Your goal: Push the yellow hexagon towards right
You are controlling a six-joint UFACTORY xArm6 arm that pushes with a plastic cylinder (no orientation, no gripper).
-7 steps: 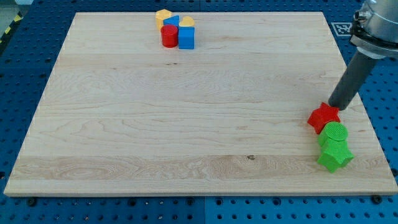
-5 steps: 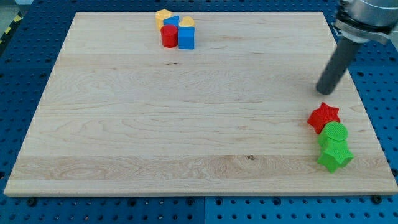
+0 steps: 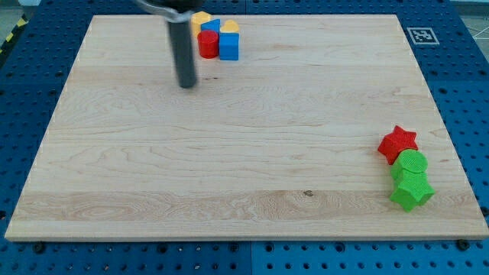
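Note:
A cluster of blocks sits at the view's top of the wooden board (image 3: 229, 168): a yellow hexagon (image 3: 201, 18), a blue block (image 3: 212, 25) beside it, a yellow block (image 3: 229, 27), a red cylinder (image 3: 207, 44) and a blue cube (image 3: 228, 46). My tip (image 3: 187, 85) rests on the board below and to the left of the cluster, apart from every block. The rod rises straight up and passes just left of the yellow hexagon.
A red star (image 3: 398, 143), a green cylinder (image 3: 412, 163) and a green star (image 3: 412, 190) stand packed together near the board's right edge. A marker tag (image 3: 420, 35) lies off the board at the top right.
My tip has travelled from beside the red star at the right across the board to the upper left, near the top cluster. No block has moved.

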